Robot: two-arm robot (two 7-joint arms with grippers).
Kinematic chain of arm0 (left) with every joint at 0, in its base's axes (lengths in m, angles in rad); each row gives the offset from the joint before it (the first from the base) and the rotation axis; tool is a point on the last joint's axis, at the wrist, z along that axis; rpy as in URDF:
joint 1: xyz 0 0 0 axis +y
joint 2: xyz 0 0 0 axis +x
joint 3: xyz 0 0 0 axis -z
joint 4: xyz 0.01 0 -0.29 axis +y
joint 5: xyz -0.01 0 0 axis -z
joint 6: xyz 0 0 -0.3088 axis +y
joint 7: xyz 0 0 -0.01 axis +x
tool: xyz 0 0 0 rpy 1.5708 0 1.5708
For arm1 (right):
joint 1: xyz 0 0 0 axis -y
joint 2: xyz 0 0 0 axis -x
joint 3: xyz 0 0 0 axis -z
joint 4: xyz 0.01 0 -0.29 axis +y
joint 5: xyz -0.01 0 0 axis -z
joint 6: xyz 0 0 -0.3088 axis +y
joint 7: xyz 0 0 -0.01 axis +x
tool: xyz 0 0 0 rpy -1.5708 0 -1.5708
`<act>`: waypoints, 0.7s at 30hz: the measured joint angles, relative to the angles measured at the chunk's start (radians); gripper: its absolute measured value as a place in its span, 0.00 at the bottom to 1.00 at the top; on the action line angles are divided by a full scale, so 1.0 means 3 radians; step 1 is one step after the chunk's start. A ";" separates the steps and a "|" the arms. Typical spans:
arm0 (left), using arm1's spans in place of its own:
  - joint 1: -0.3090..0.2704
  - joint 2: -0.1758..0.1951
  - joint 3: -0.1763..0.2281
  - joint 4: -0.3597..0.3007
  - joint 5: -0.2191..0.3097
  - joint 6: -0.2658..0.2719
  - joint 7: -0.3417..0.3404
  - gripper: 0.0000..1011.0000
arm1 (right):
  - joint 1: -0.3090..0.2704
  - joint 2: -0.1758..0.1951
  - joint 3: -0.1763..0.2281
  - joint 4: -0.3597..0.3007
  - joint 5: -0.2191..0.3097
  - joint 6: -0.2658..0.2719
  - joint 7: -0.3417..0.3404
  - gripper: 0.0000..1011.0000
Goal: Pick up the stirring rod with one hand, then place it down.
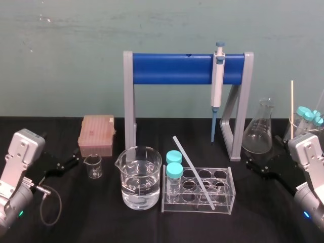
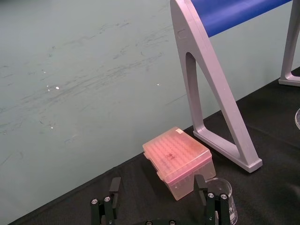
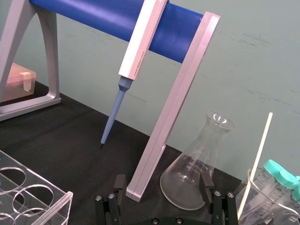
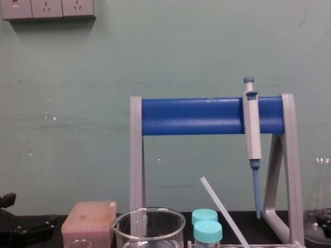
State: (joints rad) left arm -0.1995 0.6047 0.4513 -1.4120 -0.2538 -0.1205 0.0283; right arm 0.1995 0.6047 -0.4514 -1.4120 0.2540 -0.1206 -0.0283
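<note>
The stirring rod point(image 1: 193, 169) is a translucent whitish glass rod that leans slantwise in the clear test tube rack point(image 1: 225, 202), its upper end pointing back-left; it also rises behind the capped tubes as the stirring rod point(image 4: 223, 211). My left gripper point(image 1: 71, 163) rests low at the table's left, open and empty, with the pink tip box beyond its fingers point(image 2: 115, 187). My right gripper point(image 1: 259, 165) sits low at the right, open and empty, well clear of the rod. Past its fingers point(image 3: 205, 182) stands the conical flask.
A beaker of water point(image 1: 140, 178) stands left of the rack and two teal-capped tubes point(image 1: 174, 169) stand in the rack's left holes. Behind is a blue-barred stand point(image 1: 187, 69) holding a pipette point(image 1: 217, 86). A pink tip box point(image 1: 96, 134), small beaker point(image 1: 93, 166), conical flask point(image 1: 259, 129) and a pale stick point(image 1: 292, 104) in a beaker surround them.
</note>
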 joint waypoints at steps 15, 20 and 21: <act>0.0000 0.0000 0.0000 0.0000 0.0000 0.0000 0.0000 0.99 | 0.0044 -0.0029 0.0117 -0.0092 0.0184 0.0130 0.0230 0.99; 0.0000 0.0000 0.0000 0.0000 0.0000 0.0000 0.0000 0.99 | 0.0088 -0.0070 0.0264 -0.0238 0.0633 0.0373 0.0599 0.99; 0.0000 0.0000 0.0000 0.0000 0.0000 0.0000 0.0000 0.99 | 0.0108 -0.0087 0.0300 -0.0286 0.0782 0.0468 0.0735 0.99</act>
State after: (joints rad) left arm -0.1995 0.6047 0.4514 -1.4120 -0.2539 -0.1206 0.0283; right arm 0.2318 0.5787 -0.3613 -1.4977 0.4886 0.0199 0.1923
